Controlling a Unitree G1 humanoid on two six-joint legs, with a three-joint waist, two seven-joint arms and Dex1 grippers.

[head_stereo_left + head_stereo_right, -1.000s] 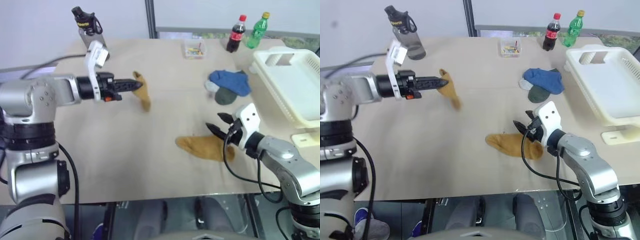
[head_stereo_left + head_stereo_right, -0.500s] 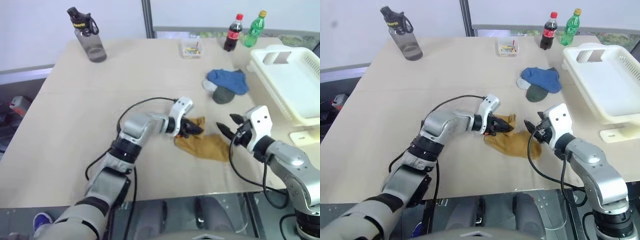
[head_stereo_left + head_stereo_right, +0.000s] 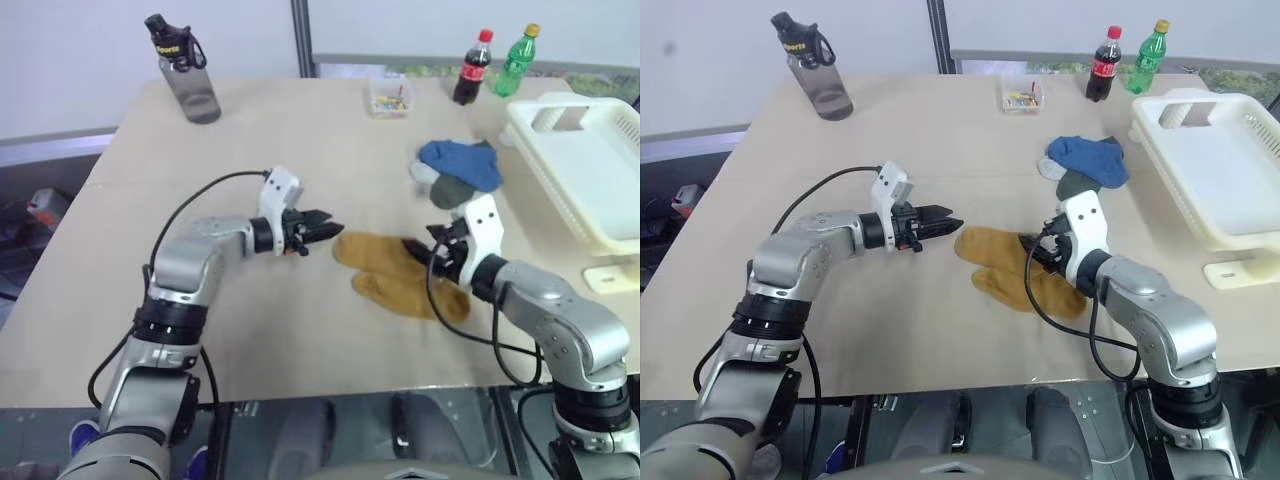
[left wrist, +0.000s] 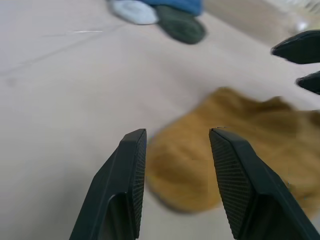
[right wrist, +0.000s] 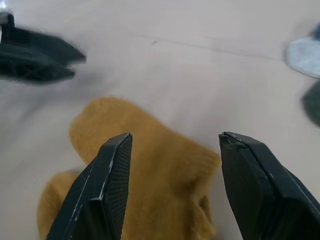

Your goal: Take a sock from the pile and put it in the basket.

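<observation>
sock: mustard-yellow soft knit, two lobes side by side, looks like a pair or one folded; lies flat on bench, wrinkled at the end near right claw. Nothing grips it.
sock, place: approx. middle of bench, between both claws; well apart from basket.
sock, wrist views: left wrist view shows rounded toe end just past the fingers; right wrist view shows two rounded ends under the fingers.
left claw: open, fingers apart w/ clear gap, holds nothing; tips point at sock, just beside its rounded end, not touching as far as I can tell.
right claw: part open, empty; sits over the sock's other side, tips very near the fabric; contact I cannot tell.
pile: blue sock on top, pale grey piece and dark grey sock under/beside it; lies beyond the mustard sock, between it and the bottles, near basket but not touching.
basket: large white plastic, slotted sides, handle cut-out at far end; at bench edge, right of sock; no sock seen inside.
small clear box: far from sock, w/ small coloured bits inside.
cola bottle: upright, red cap, beyond pile.
green bottle: upright, yellow cap, just beside cola bottle.
grey water bottle: upright, black lid w/ loop, far corner, well apart from sock.
</observation>
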